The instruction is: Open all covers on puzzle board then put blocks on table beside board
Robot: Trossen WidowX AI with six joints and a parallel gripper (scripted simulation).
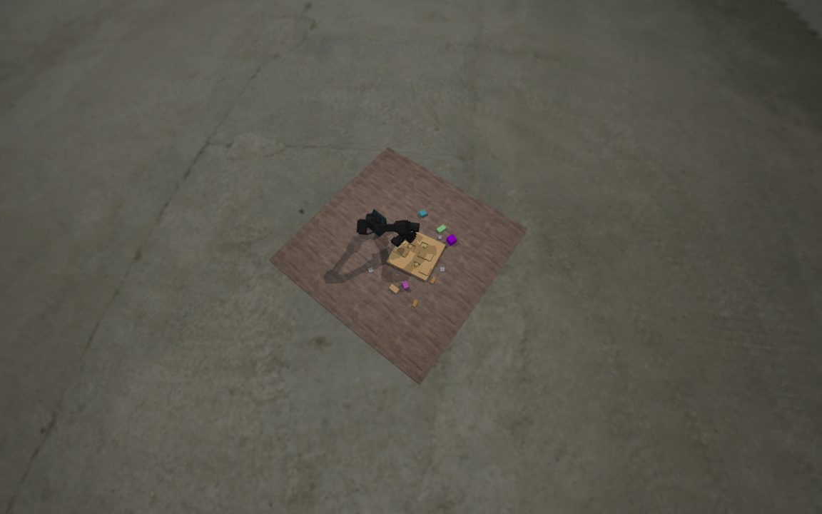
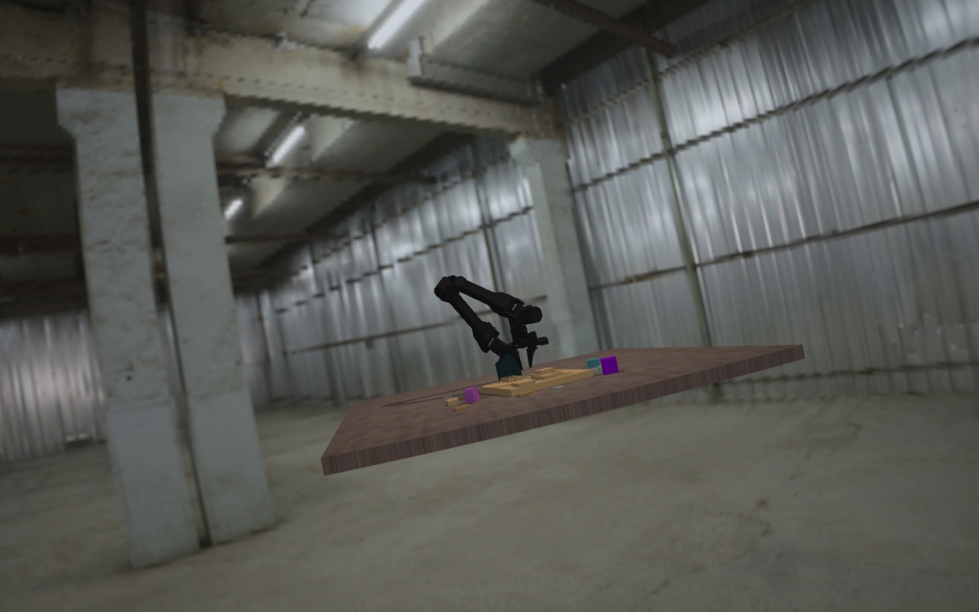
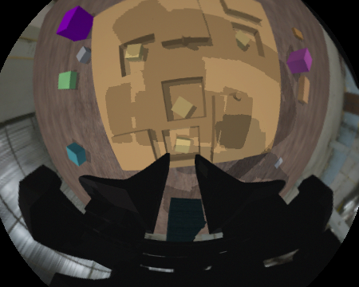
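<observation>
The tan puzzle board (image 1: 401,260) (image 2: 576,375) (image 3: 243,72) lies on the table. In the wrist view four wells show uncovered. Each holds a small pale yellow block: one block (image 3: 134,52) at upper left, one block (image 3: 242,39) at upper right, one block (image 3: 182,107) turned askew in the middle, and one block (image 3: 183,144) in the near well. A small knob (image 3: 237,96) stands on the board's right part; shadows blur the cover outlines. My gripper (image 2: 530,365) (image 3: 182,157) is open and empty above the board's near edge, its tips short of the near block in the wrist view.
On the table (image 1: 362,191), a purple cube (image 1: 452,239) (image 3: 76,25), grey block (image 3: 84,55), green block (image 3: 67,80) and teal block (image 3: 76,154) lie left of the board in the wrist view. A magenta block (image 3: 299,60) and orange pieces (image 3: 303,90) lie right.
</observation>
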